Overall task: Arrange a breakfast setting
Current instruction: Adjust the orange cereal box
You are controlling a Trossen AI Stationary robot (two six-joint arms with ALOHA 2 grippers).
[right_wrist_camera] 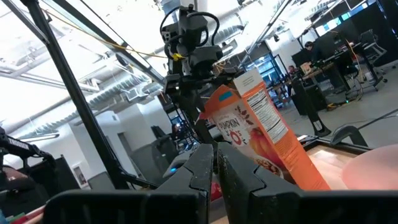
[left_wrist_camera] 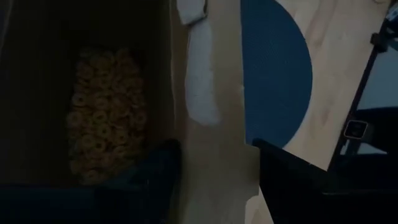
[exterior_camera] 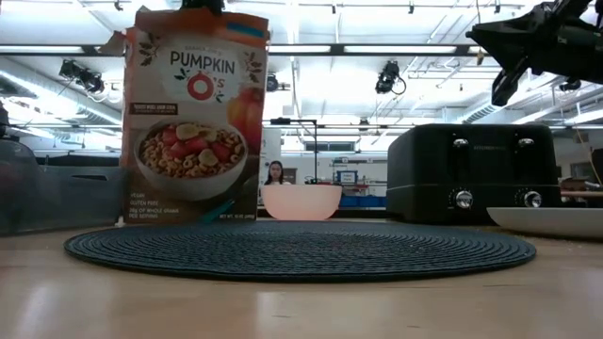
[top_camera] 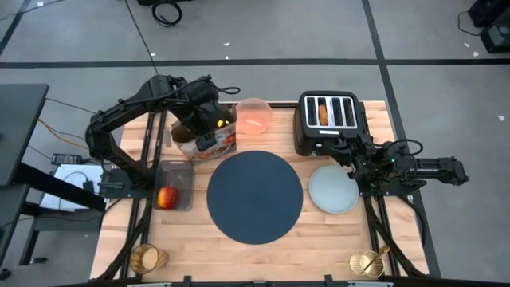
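Big navy placemat (top_camera: 255,197) sits dead centre on the wooden table (top_camera: 319,247), and the overhead camera catches the pale plate (top_camera: 332,189) close to its right edge and the red apple (top_camera: 166,196) in a clear bin (top_camera: 174,185) off to its left. Black toaster (top_camera: 327,119) at the back right, bagel (top_camera: 323,113) in a slot. Down at table height the orange cereal box (exterior_camera: 195,118) stands upright, the translucent pink bowl (exterior_camera: 301,201) beside it, behind the mat. Left gripper (top_camera: 209,127) hangs part open at the box's open top; its wrist camera alone peers inside at cereal rings (left_wrist_camera: 106,112). Right gripper (right_wrist_camera: 216,163) hovers above the plate, fingers pressed together, nothing held. Amber cup (top_camera: 147,258) front left
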